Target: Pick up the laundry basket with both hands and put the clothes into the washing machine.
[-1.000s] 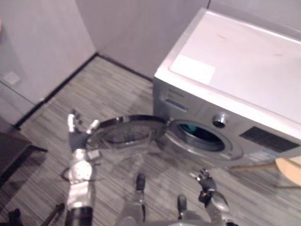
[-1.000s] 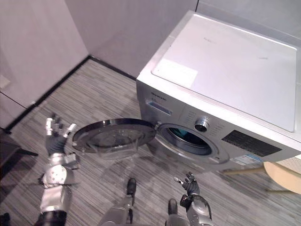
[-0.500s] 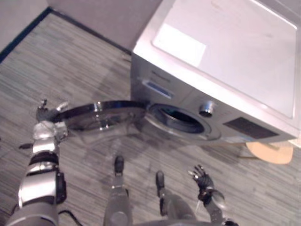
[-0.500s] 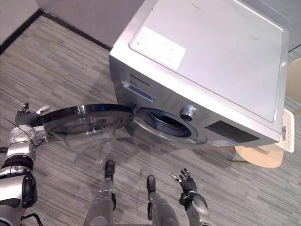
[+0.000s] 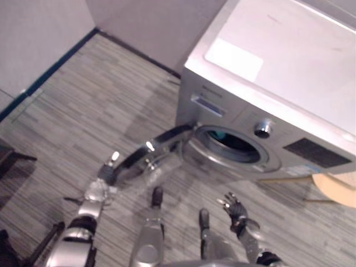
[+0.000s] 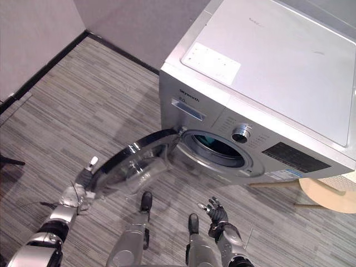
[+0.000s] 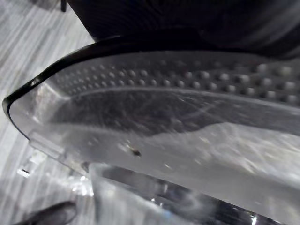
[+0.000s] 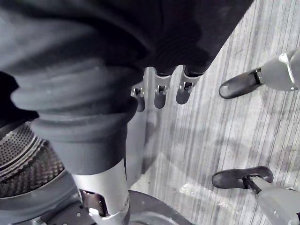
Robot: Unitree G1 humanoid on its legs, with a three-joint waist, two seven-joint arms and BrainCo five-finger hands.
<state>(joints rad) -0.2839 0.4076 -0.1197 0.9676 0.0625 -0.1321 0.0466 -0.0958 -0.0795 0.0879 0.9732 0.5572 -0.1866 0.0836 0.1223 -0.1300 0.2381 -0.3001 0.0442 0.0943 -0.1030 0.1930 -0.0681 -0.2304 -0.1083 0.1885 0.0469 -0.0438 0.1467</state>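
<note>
Glass door stands open at lower left; left robot hand sits at its rim, grip unreadable, and could slip, letting it swing. Right robot hand is spread, empty.

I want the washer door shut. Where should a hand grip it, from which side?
On the door, the outer rim opposite the hinge, by the left hand, from the robot's left. It hangs open off the washing machine, so that edge likely gives most leverage.
</note>
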